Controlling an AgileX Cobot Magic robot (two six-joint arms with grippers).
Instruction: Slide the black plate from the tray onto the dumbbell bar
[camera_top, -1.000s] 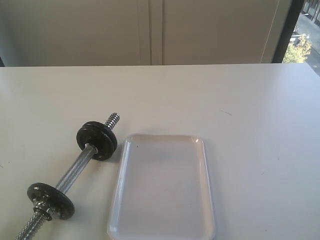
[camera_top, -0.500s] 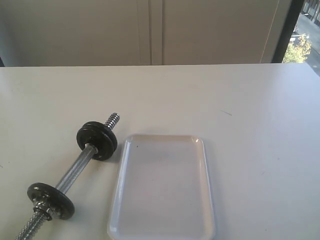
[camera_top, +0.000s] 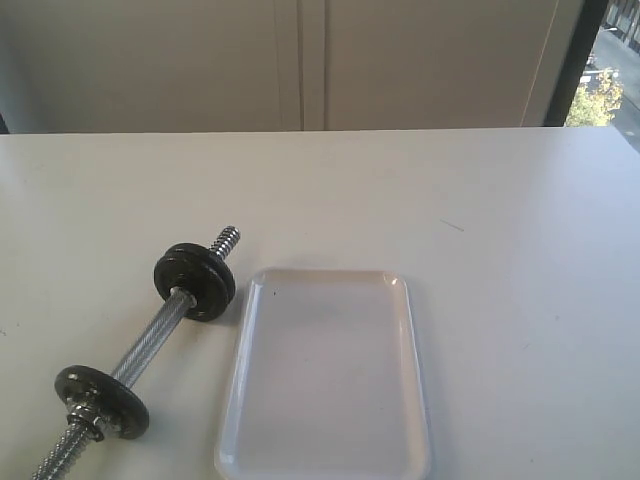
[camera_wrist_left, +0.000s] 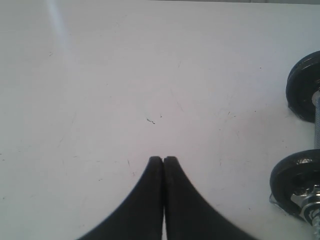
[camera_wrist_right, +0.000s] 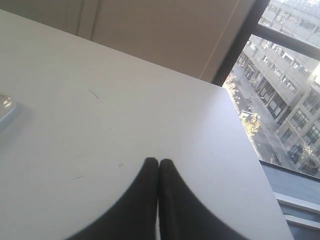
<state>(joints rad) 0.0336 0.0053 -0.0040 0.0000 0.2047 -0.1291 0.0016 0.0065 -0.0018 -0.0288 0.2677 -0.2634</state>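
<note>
The white tray (camera_top: 325, 370) lies at the front middle of the table with nothing in it; one of its corners (camera_wrist_right: 5, 107) shows in the right wrist view. Left of it the chrome dumbbell bar (camera_top: 150, 340) lies slantwise. Two black plates sit together on the bar near its far threaded end. A third black disc (camera_top: 102, 402) sits near the front end beside a silver nut (camera_top: 90, 425). I cannot tell which disc came from the tray. My left gripper (camera_wrist_left: 163, 159) is shut and empty over bare table, apart from the discs (camera_wrist_left: 304, 86) (camera_wrist_left: 295, 180). My right gripper (camera_wrist_right: 158, 161) is shut and empty.
The white table (camera_top: 480, 230) stretches behind and right of the tray. Its right edge (camera_wrist_right: 250, 150) borders a window with buildings beyond. A beige wall runs along the back. Neither arm shows in the exterior view.
</note>
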